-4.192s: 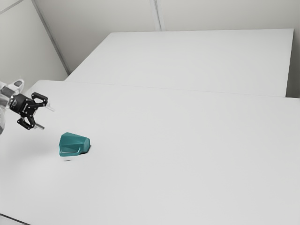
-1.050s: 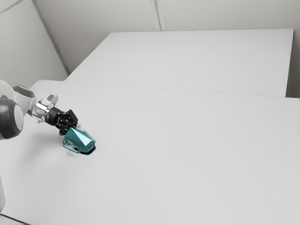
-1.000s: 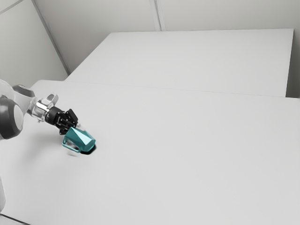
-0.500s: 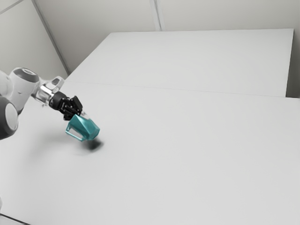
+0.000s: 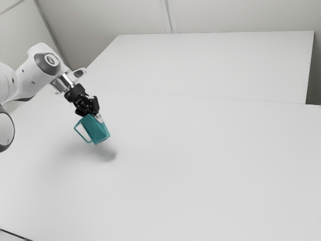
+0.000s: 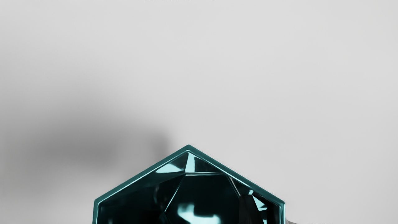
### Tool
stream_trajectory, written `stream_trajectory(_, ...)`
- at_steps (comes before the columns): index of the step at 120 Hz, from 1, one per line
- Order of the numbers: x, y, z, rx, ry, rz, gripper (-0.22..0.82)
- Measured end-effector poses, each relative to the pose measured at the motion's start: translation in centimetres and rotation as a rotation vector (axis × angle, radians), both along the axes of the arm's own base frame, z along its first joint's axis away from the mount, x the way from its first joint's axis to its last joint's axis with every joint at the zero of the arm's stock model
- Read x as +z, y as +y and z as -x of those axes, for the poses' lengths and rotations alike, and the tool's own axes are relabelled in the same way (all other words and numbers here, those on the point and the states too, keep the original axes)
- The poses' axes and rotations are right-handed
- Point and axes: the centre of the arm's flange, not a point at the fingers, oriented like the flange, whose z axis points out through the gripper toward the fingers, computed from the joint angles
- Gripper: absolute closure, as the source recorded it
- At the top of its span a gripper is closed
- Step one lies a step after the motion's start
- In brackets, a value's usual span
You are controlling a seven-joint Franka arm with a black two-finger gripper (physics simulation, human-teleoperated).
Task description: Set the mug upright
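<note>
Tabletop [image 5: 200,165] beneath mug [image 5: 95,130] (tilted) in fingers [image 5: 99,118]

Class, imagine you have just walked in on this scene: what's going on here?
A robot arm is handling a teal mug above a white table. Its hand grips the mug near the rim, and the mug hangs clear of the tabletop, with a shadow below. The mug is tilted, its open end toward the hand and its handle on the side toward the exterior view's left. It is not yet standing upright on the table.
</note>
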Motion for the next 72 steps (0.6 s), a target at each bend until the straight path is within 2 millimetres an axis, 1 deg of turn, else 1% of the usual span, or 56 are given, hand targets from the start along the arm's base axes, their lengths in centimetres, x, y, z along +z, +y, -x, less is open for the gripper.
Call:
stream_trajectory(9, 1.4, -1.5, -0.2, -0.036, -0.009, -0.074, 0.79)
stream_trajectory(21, 2.6, -3.2, -0.6, -0.068, -0.021, -0.153, 0.79)
stream_trajectory(45, 3.3, -6.7, -1.6, -0.123, -0.029, -0.299, 0.79)
stream_trajectory(64, 3.4, -8.4, -2.2, -0.132, -0.043, -0.400, 0.79)
stream_trajectory(72, 4.3, -9.9, -2.4, -0.145, -0.068, -0.439, 0.79)
